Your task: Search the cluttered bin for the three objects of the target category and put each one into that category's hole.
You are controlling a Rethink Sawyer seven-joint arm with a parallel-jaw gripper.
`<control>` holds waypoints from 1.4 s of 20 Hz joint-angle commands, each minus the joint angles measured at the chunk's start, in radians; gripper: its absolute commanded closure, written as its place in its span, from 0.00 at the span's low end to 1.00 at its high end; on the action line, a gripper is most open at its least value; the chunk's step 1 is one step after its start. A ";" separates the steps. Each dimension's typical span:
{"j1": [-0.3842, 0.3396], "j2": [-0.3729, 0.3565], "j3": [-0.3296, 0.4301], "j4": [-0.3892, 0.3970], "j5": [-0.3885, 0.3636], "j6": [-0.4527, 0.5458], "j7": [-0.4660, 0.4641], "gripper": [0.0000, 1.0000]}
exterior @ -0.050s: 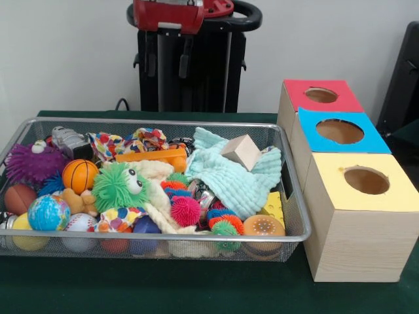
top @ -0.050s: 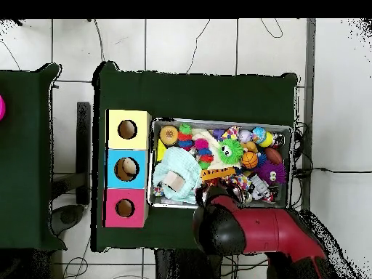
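Wire bin (exterior @ -0.050s: 288,190), heaped with toys: green fuzzy ball (exterior @ -0.050s: 118,186) with eyes, small basketball (exterior @ -0.050s: 80,175), globe ball (exterior @ -0.050s: 48,212), purple spiky ball (exterior @ -0.050s: 29,162), pink spiky ball (exterior @ -0.050s: 186,210), wooden block (exterior @ -0.050s: 241,151) on mint cloth (exterior @ -0.050s: 239,183). Beside bin, three boxes with holes: red (exterior @ -0.050s: 321,95), blue (exterior @ -0.050s: 339,131), yellow (exterior @ -0.050s: 366,180). Arm (exterior @ -0.050s: 169,14) raised behind bin; gripper visible in front view, fingers spread wide.

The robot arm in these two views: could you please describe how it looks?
The arm has glossy red shells with black joints; from overhead a rounded black joint sits at its end. In the front view a red housing with a black curved part beside it shows at the top, in front of the black pedestal. The gripper's two black fingers are spread wide.
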 commanded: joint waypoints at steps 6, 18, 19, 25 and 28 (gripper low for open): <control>-0.057 0.115 0.140 -0.126 -0.117 -0.031 -0.098 0.00; -0.052 0.193 0.153 -0.147 -0.183 -0.156 -0.012 0.00; -0.055 0.198 0.158 -0.146 -0.182 -0.165 -0.007 0.00; -0.055 0.231 0.161 -0.137 -0.176 -0.214 0.030 0.00; -0.019 0.255 0.128 -0.133 -0.183 -0.260 0.063 0.00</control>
